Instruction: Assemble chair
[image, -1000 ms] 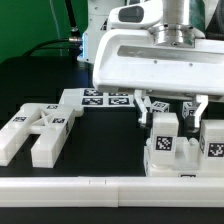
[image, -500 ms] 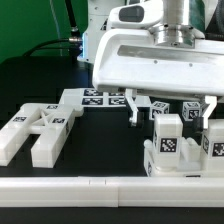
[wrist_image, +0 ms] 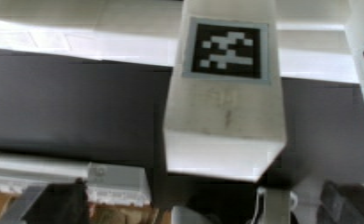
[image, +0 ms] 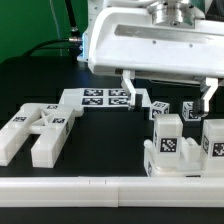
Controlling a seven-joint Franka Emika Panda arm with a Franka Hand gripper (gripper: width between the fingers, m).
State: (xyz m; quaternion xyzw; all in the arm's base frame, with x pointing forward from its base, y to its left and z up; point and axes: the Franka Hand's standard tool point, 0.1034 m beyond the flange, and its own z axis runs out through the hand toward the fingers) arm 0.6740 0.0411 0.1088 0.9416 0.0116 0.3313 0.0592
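Observation:
The chair parts are chunky white blocks with black-and-white tags. An upright block [image: 168, 146] stands at the exterior view's right, close beside another tagged block [image: 212, 140]. My gripper [image: 168, 93] hangs above the upright block, open, with its fingers [image: 130, 88] spread wide and clear of it. Nothing is between them. In the wrist view the same long block [wrist_image: 223, 105] shows its tag, with the gripper [wrist_image: 205, 205] above it. Two small cubes [image: 161, 108] sit behind. Long blocks [image: 48, 136] lie at the exterior view's left.
The marker board [image: 100, 97] lies flat at the middle back. A long plain white rail [image: 100, 190] runs along the front edge. The tabletop is black, and green cloth shows at the back left.
The gripper has opened, let go of the upright block and risen above it. The block stays standing where it was.

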